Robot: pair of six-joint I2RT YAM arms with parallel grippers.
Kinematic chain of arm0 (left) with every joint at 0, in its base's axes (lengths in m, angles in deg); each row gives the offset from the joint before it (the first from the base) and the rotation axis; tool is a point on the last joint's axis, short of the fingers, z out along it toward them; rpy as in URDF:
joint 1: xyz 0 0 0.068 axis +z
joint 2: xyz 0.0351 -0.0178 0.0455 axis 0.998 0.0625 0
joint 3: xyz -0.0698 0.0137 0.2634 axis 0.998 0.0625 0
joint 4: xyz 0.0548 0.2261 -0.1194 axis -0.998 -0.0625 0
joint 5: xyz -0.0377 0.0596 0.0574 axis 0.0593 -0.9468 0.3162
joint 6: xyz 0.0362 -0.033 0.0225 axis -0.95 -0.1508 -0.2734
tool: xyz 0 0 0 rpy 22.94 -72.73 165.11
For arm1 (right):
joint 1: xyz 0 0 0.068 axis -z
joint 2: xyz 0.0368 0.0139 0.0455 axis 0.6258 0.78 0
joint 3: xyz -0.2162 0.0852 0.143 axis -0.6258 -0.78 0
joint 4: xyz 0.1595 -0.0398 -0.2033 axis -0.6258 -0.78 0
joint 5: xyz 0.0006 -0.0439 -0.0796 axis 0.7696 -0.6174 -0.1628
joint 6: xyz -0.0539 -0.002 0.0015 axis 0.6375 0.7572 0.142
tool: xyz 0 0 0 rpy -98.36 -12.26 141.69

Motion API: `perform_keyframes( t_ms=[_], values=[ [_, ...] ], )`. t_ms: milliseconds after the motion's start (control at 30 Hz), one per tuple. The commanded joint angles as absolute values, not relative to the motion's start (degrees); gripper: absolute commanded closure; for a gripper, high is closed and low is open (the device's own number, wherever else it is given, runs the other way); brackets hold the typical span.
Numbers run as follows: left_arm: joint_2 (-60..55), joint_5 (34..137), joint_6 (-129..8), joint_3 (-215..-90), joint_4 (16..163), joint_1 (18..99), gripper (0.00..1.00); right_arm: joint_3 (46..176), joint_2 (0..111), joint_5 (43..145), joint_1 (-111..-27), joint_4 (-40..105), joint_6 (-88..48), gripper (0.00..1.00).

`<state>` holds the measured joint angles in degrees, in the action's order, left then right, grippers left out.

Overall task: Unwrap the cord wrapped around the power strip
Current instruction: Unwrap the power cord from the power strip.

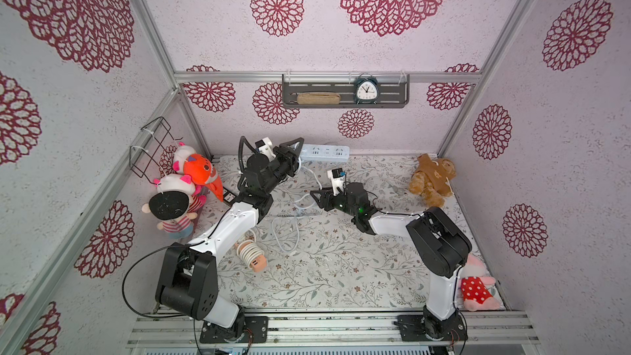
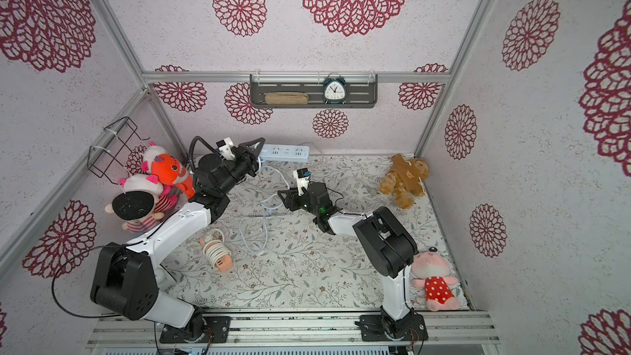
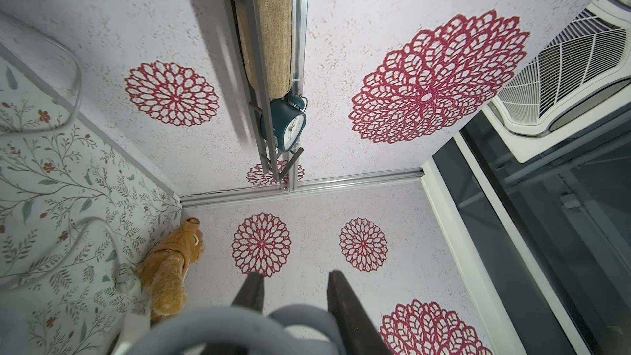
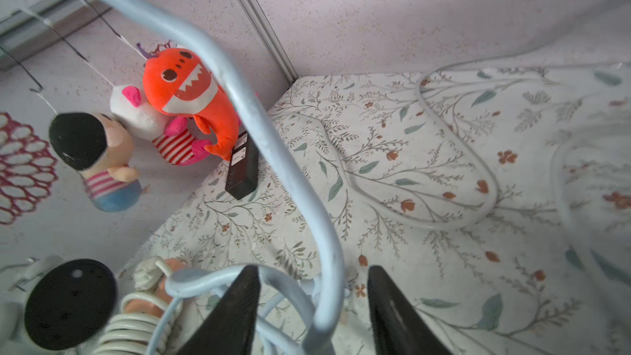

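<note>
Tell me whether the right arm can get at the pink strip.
Probably yes. The pink strip lies uncovered on the mat, short of the right pincer; only loose cord lies between, though the left forearm runs close beside it.

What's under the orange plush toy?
A black power strip pokes out from beneath the orange plush toy. Its far end is covered; no cord or plug can be seen.

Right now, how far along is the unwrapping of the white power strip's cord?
Done: the cord is off the white power strip at the back; its sockets show bare. In hand: the left gripper is high above the table, grip unclear; the right gripper has open jaws around a cord loop. Left: loose loops lie tangled mid-table, and a separate pink strip is wound in its own cord.
</note>
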<state>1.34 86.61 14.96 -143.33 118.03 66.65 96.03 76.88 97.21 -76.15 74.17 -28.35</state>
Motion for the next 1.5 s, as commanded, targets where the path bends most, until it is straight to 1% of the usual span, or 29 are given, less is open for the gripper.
perform_keyframes(
  t_ms=[0, 100, 133, 167, 200, 233, 267, 300, 333, 367, 433, 467, 500, 567, 600, 700, 767, 867, 1000, 1200, 1300, 1467],
  values=[
    [0.6, 87.0, 15.8, -143.7, 122.2, 66.8, 1.00, 95.9, 73.7, 98.8, -76.1, 75.2, -27.6, 0.73],
    [1.3, 87.0, 14.6, -143.3, 121.3, 67.1, 1.00, 92.9, 70.3, 98.7, -75.9, 73.0, -26.2, 0.92],
    [1.5, 87.0, 13.7, -143.2, 120.7, 67.3, 1.00, 91.9, 69.1, 98.8, -75.8, 71.9, -25.6, 0.93],
    [1.6, 87.0, 12.6, -143.1, 119.6, 67.5, 1.00, 90.8, 67.6, 98.9, -75.6, 70.2, -25.1, 0.91],
    [1.7, 87.1, 10.9, -143.2, 118.4, 67.7, 1.00, 89.7, 66.0, 99.3, -75.3, 68.3, -24.6, 0.84],
    [1.8, 87.5, 9.3, -143.6, 116.6, 68.1, 1.00, 88.6, 64.3, 100.0, -74.9, 66.5, -24.3, 0.70],
    [2.1, 88.2, 7.3, -144.0, 114.8, 68.4, 1.00, 87.7, 62.2, 101.4, -74.0, 63.5, -24.0, 0.53],
    [2.6, 89.6, 5.2, -144.7, 112.6, 69.1, 1.00, 87.2, 60.0, 102.9, -72.8, 59.5, -23.5, 0.43],
    [3.0, 90.9, 3.4, -145.7, 110.5, 69.6, 1.00, 86.9, 58.0, 104.5, -71.7, 56.1, -22.4, 0.38],
    [3.8, 93.2, 1.3, -146.8, 108.7, 70.3, 1.00, 87.4, 55.7, 106.6, -70.3, 50.6, -20.2, 0.35],
    [5.9, 98.5, -2.4, -150.0, 104.9, 71.6, 1.00, 89.3, 51.1, 107.4, -68.1, 38.7, -14.0, 0.31],
    [7.0, 100.6, -4.7, -151.5, 102.9, 72.1, 1.00, 90.5, 49.0, 107.3, -67.2, 32.5, -10.2, 0.28],
    [8.5, 103.5, -7.5, -153.8, 99.6, 72.5, 1.00, 92.2, 47.4, 106.5, -66.4, 26.5, -6.6, 0.26],
    [11.2, 107.7, -11.8, -158.0, 93.8, 72.8, 1.00, 95.4, 45.6, 104.1, -65.8, 17.8, -0.7, 0.21],
    [12.6, 109.4, -13.3, -160.2, 92.0, 72.8, 1.00, 97.0, 45.2, 102.4, -65.8, 14.7, 2.1, 0.20],
    [16.5, 115.1, -17.1, -165.8, 86.8, 72.7, 1.00, 99.1, 45.0, 100.2, -65.8, 13.2, 7.0, 0.11],
    [17.6, 116.0, -20.6, -168.6, 82.4, 72.4, 1.00, 101.7, 46.4, 100.4, -65.7, 12.7, 8.4, 0.07],
    [18.5, 117.0, -25.9, -172.3, 75.0, 72.0, 1.00, 106.1, 50.1, 101.1, -65.7, 11.9, 9.9, 0.07],
    [18.4, 117.4, -27.8, -172.6, 72.1, 71.6, 1.00, 111.8, 55.3, 101.2, -65.8, 10.9, 9.9, 0.07],
    [17.5, 114.4, -26.8, -170.3, 73.9, 71.1, 1.00, 114.4, 58.7, 103.6, -67.8, 14.2, 6.1, 0.05],
    [17.5, 112.0, -26.8, -170.5, 74.0, 70.4, 1.00, 116.7, 60.6, 105.1, -69.2, 13.2, 5.5, 0.05],
    [17.4, 110.0, -27.0, -170.8, 74.3, 70.2, 1.00, 116.2, 59.7, 108.5, -70.0, 13.8, 5.6, 0.05]
  ],
)
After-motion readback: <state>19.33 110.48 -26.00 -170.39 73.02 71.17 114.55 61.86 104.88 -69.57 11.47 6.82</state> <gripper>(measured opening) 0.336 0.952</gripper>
